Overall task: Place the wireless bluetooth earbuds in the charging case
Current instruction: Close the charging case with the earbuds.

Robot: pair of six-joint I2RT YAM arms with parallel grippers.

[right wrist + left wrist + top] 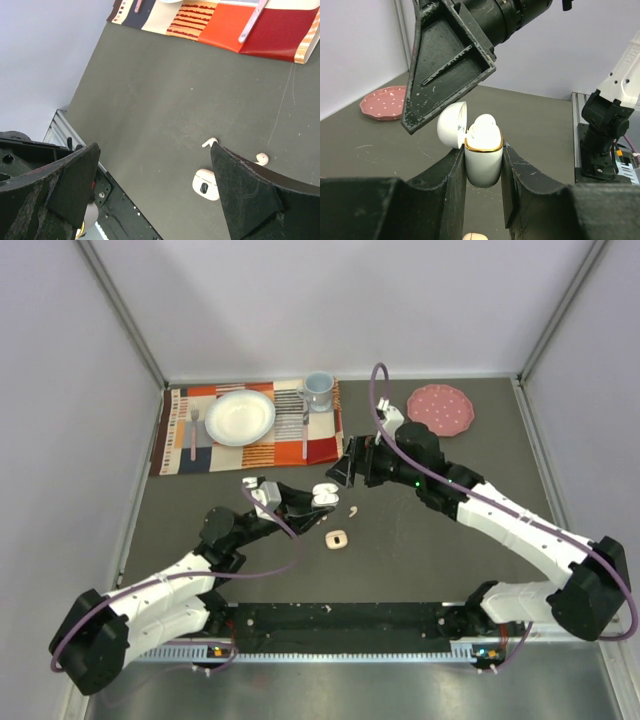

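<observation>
My left gripper is shut on a white charging case with a gold rim, held upright above the table. Its lid is swung open to the left, and a white earbud sits in the top. In the top view the case is in the left gripper. My right gripper hovers just beyond it, open and empty; one finger hangs over the lid. Two loose earbuds lie on the table under the right gripper. Both earbuds show from above.
A second, cream case lies shut on the table near the loose earbuds. At the back lies a striped placemat with a bowl, cutlery and a mug. A pink plate sits at the back right.
</observation>
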